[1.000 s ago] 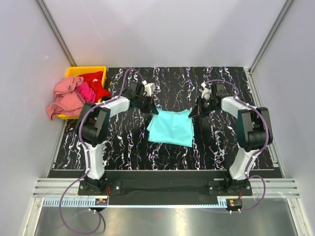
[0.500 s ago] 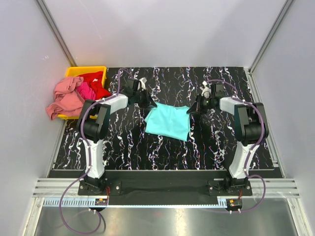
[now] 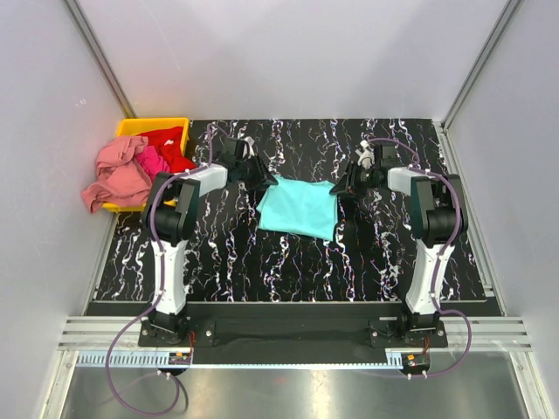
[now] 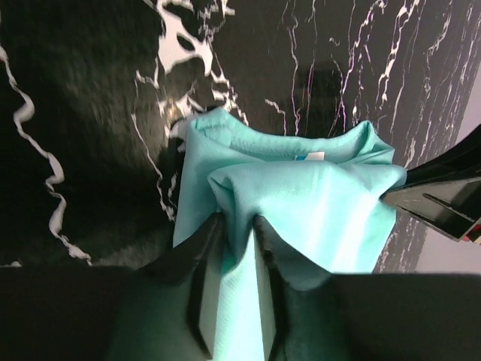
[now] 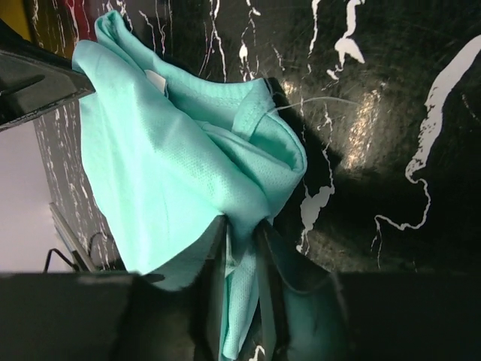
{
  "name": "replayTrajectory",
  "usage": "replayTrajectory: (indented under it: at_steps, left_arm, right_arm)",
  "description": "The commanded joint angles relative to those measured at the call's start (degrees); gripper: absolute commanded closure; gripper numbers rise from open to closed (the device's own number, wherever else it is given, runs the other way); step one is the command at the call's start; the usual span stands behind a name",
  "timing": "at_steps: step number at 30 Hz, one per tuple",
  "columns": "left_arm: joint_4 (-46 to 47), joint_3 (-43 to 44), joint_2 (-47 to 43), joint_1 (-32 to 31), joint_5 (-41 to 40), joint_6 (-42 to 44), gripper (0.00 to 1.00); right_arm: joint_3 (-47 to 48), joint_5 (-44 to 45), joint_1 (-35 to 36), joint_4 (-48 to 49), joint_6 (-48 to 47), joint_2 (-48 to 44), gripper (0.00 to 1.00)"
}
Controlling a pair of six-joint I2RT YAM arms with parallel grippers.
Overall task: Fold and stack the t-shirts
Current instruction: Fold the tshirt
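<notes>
Black white-veined marble-look tabletop (image 3: pixel 262 271), plain pale grey walls (image 3: pixel 288 61), aluminium rail (image 3: pixel 498 334) at near edge

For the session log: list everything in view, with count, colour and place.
turquoise t-shirt: one, teal, mid-table
salmon pink t-shirt: one, pink, over the bin's left edge
magenta t-shirt: one, magenta, in bin
red t-shirt: one, red, in bin
bin: one, yellow, far left corner
table: one, black, white-veined
left hand: one, black, opening on turquoise t-shirt
right hand: one, black, opening on turquoise t-shirt

Bright top view; wrist cams dim, glary.
</notes>
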Motion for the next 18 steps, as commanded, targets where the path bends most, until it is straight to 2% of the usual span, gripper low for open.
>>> replayTrajectory:
  at_steps: [1, 3, 6, 10, 12, 18]
  left_arm:
    - [1.93, 4.07, -0.29, 0.84, 2.28, -0.32, 0.63]
    - [0.44, 4.26, -1.52, 0.84, 2.64, 1.0, 0.57]
    - [-5.54, 3.3, -5.65, 0.84, -0.16, 6.0, 0.5]
    - [-7.66, -4.5, -12.94, 0.84, -0.88, 10.4, 0.47]
    - [-6.18, -7.59, -15.31, 0.84, 1.83, 12.07, 0.47]
    - [-2.04, -14.55, -15.51, 0.84, 5.8, 14.89, 0.47]
  right_arm:
    - [3.85, -1.28, -0.23, -0.79, -0.2, 0.23, 0.55]
    - [4.21, -1.02, -0.4, -2.46, -0.81, -1.26, 0.42]
    - [2.89, -1.72, -0.75, -7.29, -2.3, -5.04, 0.31]
    - [-3.69, -2.51, -0.84, -7.84, -2.92, -10.92, 0.31]
    - [-7.56, -4.53, -0.75, -7.22, -3.19, -12.25, 0.32]
    - [-13.28, -6.2, -0.84, -3.01, -3.72, -13.31, 0.3]
